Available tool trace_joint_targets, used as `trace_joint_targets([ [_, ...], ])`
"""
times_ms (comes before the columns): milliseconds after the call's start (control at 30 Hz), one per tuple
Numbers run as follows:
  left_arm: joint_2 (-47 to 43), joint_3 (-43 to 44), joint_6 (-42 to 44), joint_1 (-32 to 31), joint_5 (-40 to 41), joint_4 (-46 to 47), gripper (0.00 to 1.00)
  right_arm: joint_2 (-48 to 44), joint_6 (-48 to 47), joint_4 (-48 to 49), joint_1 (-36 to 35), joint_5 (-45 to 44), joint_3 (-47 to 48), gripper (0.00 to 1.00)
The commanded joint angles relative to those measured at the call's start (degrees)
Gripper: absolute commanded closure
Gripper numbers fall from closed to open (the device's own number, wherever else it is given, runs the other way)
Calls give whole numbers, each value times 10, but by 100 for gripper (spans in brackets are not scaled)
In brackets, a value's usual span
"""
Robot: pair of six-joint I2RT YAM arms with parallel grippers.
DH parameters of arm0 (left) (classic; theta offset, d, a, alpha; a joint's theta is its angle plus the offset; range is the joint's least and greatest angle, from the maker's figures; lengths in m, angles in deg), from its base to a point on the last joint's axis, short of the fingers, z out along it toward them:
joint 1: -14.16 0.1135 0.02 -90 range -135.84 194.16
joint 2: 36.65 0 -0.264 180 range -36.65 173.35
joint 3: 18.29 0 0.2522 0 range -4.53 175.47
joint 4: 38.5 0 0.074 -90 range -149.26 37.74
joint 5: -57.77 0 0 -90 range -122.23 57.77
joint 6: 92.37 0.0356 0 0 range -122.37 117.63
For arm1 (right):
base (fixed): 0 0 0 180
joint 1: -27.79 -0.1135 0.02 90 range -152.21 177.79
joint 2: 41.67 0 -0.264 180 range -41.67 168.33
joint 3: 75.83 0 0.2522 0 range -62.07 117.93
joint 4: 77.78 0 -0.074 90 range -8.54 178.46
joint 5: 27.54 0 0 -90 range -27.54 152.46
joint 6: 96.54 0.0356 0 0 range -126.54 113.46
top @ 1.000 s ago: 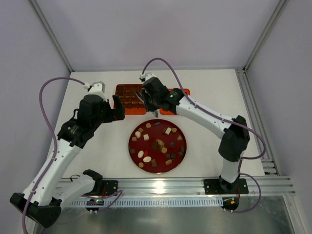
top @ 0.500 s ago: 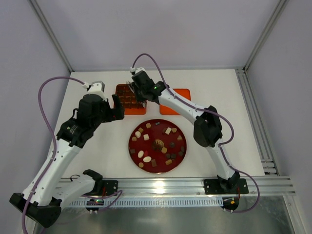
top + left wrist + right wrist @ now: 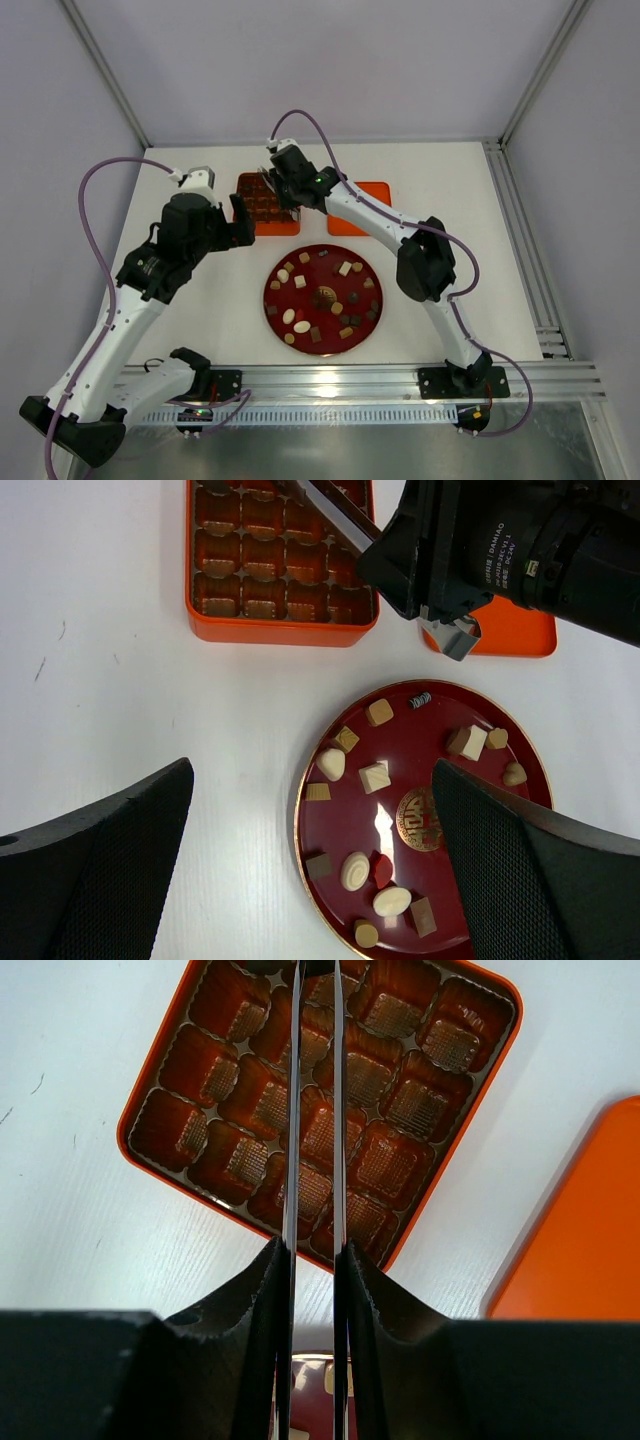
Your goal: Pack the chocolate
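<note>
Chocolate pieces lie on the red plate, while the right gripper, blades nearly together above the orange box, I cannot tell whether pinching one, should open now to let any held piece go into a cell.

The chocolate is a scatter of bite-size pieces lying loose in a single layer on a round red plate, which sits on the white tabletop just in front of the orange box. Tan and cream squares lie towards the plate's far and left parts, and two cream ovals rest close together near its left near edge. In the top view the darker brown pieces cluster on the right near side.
</note>
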Motion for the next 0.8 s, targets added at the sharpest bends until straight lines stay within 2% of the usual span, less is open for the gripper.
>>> trace_joint_targets([
  [0, -2, 13, 3, 2, 2, 7, 0, 0, 1, 29, -1, 1, 21, 70],
  [600, -3, 8, 4, 1, 3, 8, 0, 6, 7, 26, -1, 9, 24, 62],
  [767, -2, 8, 5, 2, 3, 9, 0, -1, 6, 24, -1, 7, 30, 62],
])
